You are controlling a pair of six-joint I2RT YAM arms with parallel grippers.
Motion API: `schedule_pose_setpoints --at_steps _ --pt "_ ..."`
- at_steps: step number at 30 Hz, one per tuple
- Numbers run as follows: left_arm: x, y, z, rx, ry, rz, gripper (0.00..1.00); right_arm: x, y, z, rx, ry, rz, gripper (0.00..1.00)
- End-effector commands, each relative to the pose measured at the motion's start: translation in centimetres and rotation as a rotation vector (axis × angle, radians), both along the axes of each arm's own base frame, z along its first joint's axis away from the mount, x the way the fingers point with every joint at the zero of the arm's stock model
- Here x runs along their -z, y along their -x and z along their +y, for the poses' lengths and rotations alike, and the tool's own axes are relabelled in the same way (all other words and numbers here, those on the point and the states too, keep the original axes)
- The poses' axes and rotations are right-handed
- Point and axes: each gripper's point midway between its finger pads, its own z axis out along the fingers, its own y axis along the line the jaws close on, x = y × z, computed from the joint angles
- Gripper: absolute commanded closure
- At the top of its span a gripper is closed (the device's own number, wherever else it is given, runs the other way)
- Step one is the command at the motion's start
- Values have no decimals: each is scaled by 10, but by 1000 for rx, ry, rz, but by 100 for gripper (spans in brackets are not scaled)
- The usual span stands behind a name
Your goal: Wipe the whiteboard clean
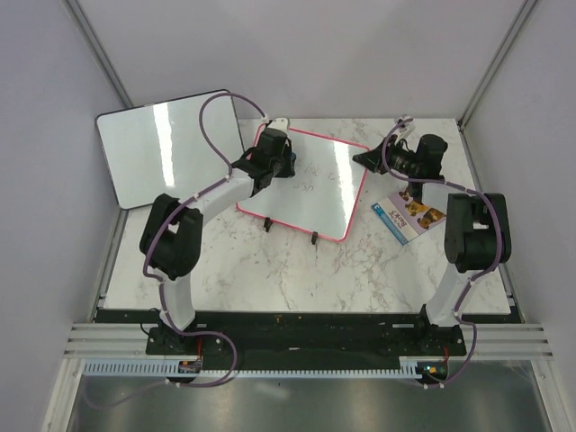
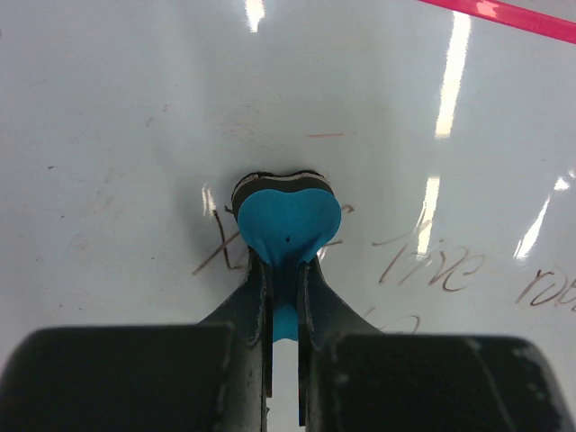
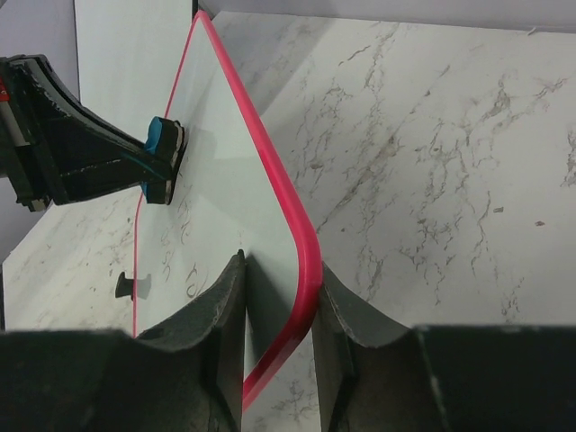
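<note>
The whiteboard (image 1: 315, 193), white with a pink-red frame and black feet, lies tilted on the marble table. Faint grey handwriting shows on it in the left wrist view (image 2: 432, 261). My left gripper (image 1: 274, 155) is shut on a blue heart-shaped eraser (image 2: 288, 220), whose pad presses on the board over the writing. The eraser also shows in the right wrist view (image 3: 165, 148). My right gripper (image 1: 364, 159) is shut on the board's far right corner (image 3: 301, 270), one finger on the white face, the other against the pink frame.
A black-framed white board (image 1: 166, 144) leans at the back left. A printed card or booklet (image 1: 409, 214) lies on the table under the right arm. The marble table (image 1: 297, 274) ends at the enclosure walls.
</note>
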Motion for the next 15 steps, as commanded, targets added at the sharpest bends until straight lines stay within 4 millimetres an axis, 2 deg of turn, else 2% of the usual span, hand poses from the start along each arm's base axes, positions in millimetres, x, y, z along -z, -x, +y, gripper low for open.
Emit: schedule_pose_setpoints --at_steps 1,4,9,12,13,14,15 --pt "12 20 -53 151 59 7 98 9 2 13 -24 143 -79 100" --pt "21 42 -78 202 34 20 98 7 3 15 -33 142 -86 100" --pt "50 80 -118 271 -46 64 98 8 5 17 -44 143 -89 100" --pt "66 77 -118 213 -82 110 98 8 9 18 -54 142 -106 100" --pt "72 72 -100 122 -126 129 98 5 9 19 -52 140 -116 100" --pt "73 67 -94 83 -134 132 98 5 9 18 -48 141 -115 100" --pt "74 57 -79 34 -134 139 98 5 9 18 -47 143 -116 100"
